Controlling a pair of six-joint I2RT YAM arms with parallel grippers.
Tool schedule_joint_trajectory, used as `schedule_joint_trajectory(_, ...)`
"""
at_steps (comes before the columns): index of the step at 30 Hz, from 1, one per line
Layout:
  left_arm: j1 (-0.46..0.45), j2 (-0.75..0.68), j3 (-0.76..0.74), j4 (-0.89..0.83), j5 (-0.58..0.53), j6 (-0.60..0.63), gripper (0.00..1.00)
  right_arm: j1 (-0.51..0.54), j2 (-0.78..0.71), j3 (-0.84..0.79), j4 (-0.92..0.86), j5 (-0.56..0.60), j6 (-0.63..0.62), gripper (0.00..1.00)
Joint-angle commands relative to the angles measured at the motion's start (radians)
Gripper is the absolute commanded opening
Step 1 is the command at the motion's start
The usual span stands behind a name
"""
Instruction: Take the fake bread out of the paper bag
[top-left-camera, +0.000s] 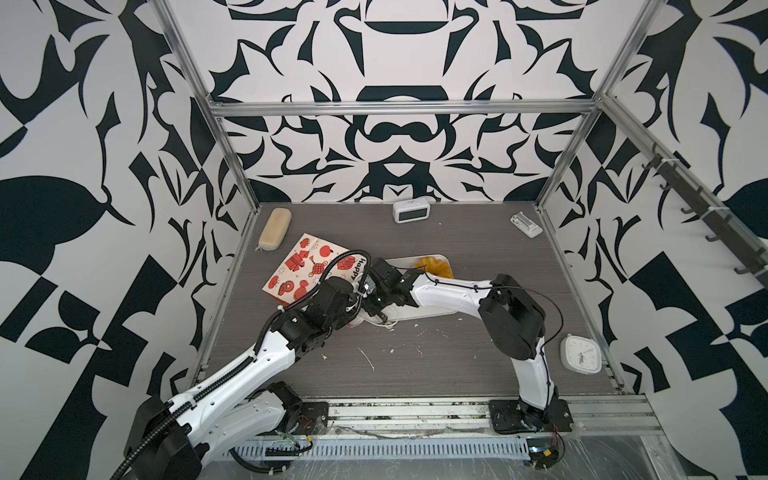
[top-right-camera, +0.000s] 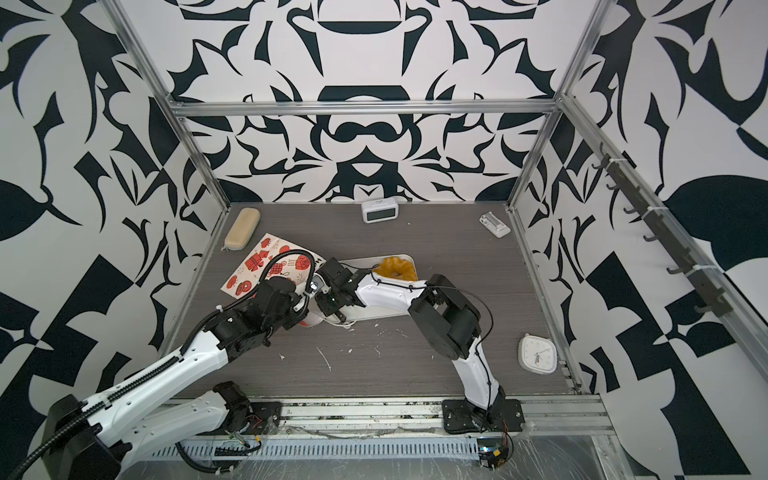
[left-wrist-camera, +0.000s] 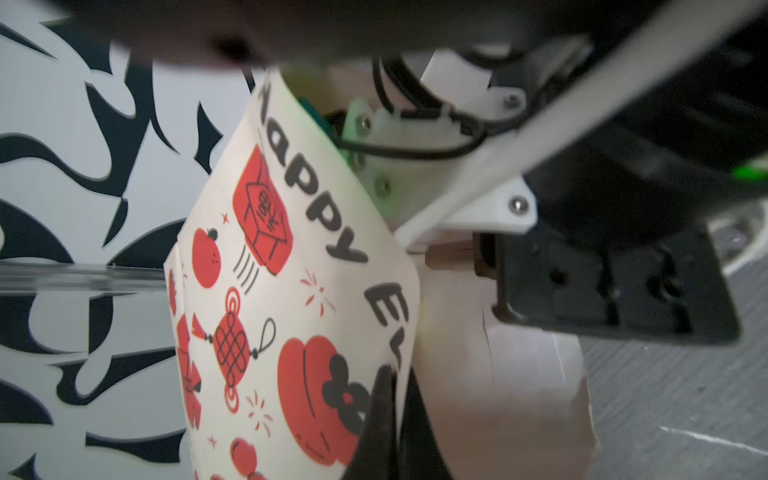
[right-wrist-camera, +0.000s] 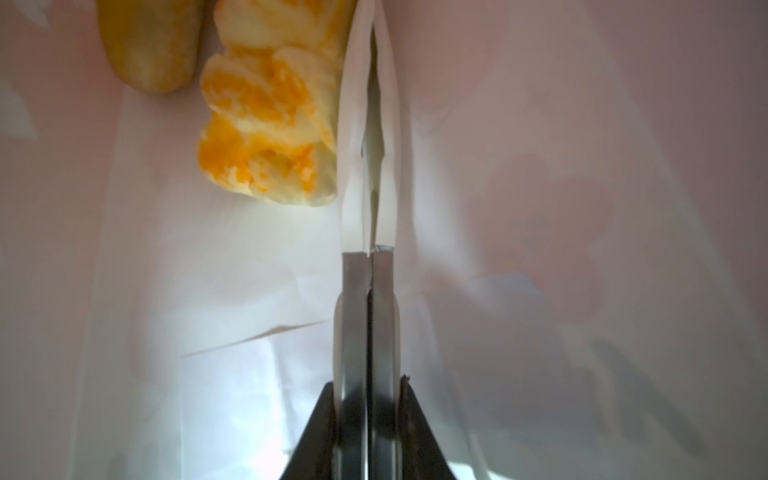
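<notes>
The red-and-white paper bag lies on its side on the left of the table, its mouth toward the middle. My left gripper is shut on the bag's rim beside the "Happy" lettering. My right gripper is shut on metal tongs with white tips that reach into the bag; its fingers show in a top view. Inside the white bag I see fake bread: a braided roll and a darker roll. A golden ring lies on the white tray.
A tan oblong case lies at the back left. A small digital clock and a white clip-like piece stand along the back. A white square clock lies at the right. White scraps dot the table's front.
</notes>
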Motion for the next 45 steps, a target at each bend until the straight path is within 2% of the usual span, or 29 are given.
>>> schedule_joint_trajectory(1, -0.006, 0.019, 0.044, 0.024, 0.0, 0.075, 0.0, 0.071, -0.066, -0.017, 0.15, 0.158, 0.099, 0.0)
schedule_joint_trajectory(5, -0.006, 0.014, 0.054, 0.022, -0.037, 0.106, 0.0, 0.09, -0.03, -0.013, 0.17, 0.149, 0.139, 0.0)
schedule_joint_trajectory(17, -0.006, -0.186, -0.002, 0.057, -0.137, -0.059, 0.0, 0.05, -0.049, 0.027, 0.134, 0.004, 0.199, 0.0)
schedule_joint_trajectory(23, -0.006, -0.121, 0.059, 0.031, -0.176, -0.104, 0.0, 0.061, -0.07, 0.048, 0.043, -0.004, 0.172, 0.0)
schedule_joint_trajectory(28, -0.006, -0.074, 0.068, 0.067, -0.176, -0.076, 0.0, 0.083, -0.096, 0.024, 0.006, 0.03, 0.174, 0.0)
schedule_joint_trajectory(37, -0.006, -0.094, 0.033, 0.099, -0.141, -0.072, 0.0, 0.102, -0.127, -0.005, -0.001, 0.089, 0.186, 0.0)
schedule_joint_trajectory(45, -0.004, -0.055, 0.191, -0.071, -0.189, -0.205, 0.0, 0.131, -0.209, -0.072, -0.013, 0.118, 0.18, 0.0)
